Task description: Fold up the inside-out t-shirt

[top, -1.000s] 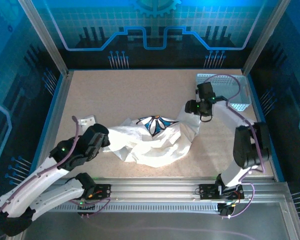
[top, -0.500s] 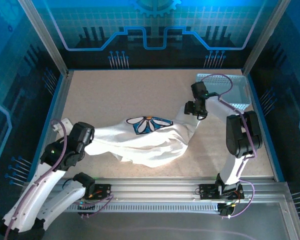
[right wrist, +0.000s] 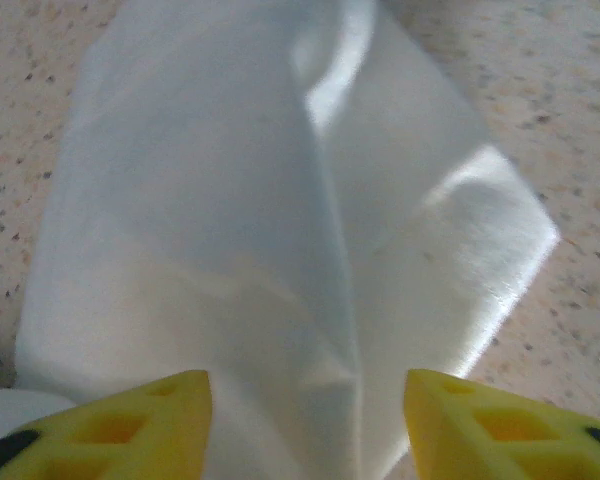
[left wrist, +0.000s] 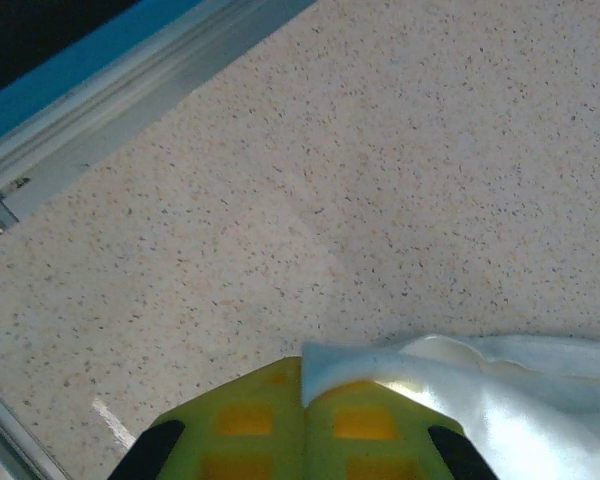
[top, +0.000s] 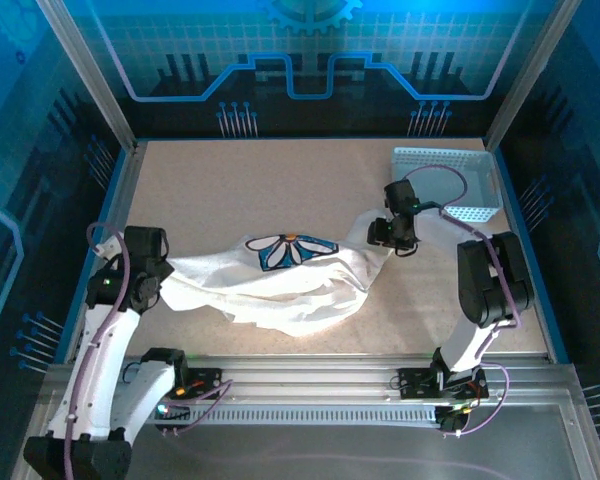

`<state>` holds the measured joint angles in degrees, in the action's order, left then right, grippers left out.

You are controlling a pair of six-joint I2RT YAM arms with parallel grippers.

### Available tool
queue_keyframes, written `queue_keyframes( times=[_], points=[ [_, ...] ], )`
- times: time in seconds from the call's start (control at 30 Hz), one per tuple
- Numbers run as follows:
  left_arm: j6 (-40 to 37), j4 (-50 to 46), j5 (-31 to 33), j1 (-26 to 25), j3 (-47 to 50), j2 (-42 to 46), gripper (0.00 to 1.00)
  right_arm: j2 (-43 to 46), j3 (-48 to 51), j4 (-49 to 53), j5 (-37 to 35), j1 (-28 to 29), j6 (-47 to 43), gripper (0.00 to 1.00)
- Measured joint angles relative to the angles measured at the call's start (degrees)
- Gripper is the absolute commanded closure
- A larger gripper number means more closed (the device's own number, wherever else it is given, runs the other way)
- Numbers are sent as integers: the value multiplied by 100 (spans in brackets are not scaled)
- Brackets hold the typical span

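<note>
Top external view showed the left pincer (top: 166, 282) further out toward the left rail than a second earlier, its jaws clamped fully shut on one edge of the inside-out t-shirt (top: 300, 290). In the left wrist view, white cloth emerged directly from the closed fingers (left wrist: 240, 425) and trailed off to their right.

The shirt, bunched a second before, lay drawn out in a long band between the two pincers. Its printed logo (top: 288, 250), previously crumpled, had flattened and faced upward.

The right pincer (top: 384, 238) had drawn back from the basket (top: 445, 153) behind it and stood at the opposite end of the shirt. In the right wrist view its fingers (right wrist: 130, 420) stood well apart, with cloth lying between and ahead of them, not gripped.

Judgement: the garment was being spread, not yet folded. The right end probably needed a grip before further tension could be applied.
</note>
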<state>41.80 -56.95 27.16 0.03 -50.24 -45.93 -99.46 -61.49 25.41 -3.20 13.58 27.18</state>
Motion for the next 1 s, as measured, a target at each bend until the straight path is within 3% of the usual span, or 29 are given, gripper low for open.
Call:
queue_keyframes(
  times=[0.17, 0.37, 0.67, 0.9, 1.0],
  points=[
    [-131, 140, -330, 275, -4, -13, 100, 17, 22, -57, 68, 2, 33, 100],
    [-280, 271, -778, 590, -417, 81, 100, 1202, 7, 177, 17, -92, -57, 100],
    [-476, 354, -737, 925, -2557, 35, 100, 3359, -1375, 1252, 46, -745, -396, 100],
    [-621, 376, -387, 931, -4162, 9, 100, 4140, -2750, 2247, 179, -817, -542, 100],
    [-621, 398, -337, 942, -4260, 59, 100, 4291, -3021, 2570, 264, -815, -542, 100]
  ],
)
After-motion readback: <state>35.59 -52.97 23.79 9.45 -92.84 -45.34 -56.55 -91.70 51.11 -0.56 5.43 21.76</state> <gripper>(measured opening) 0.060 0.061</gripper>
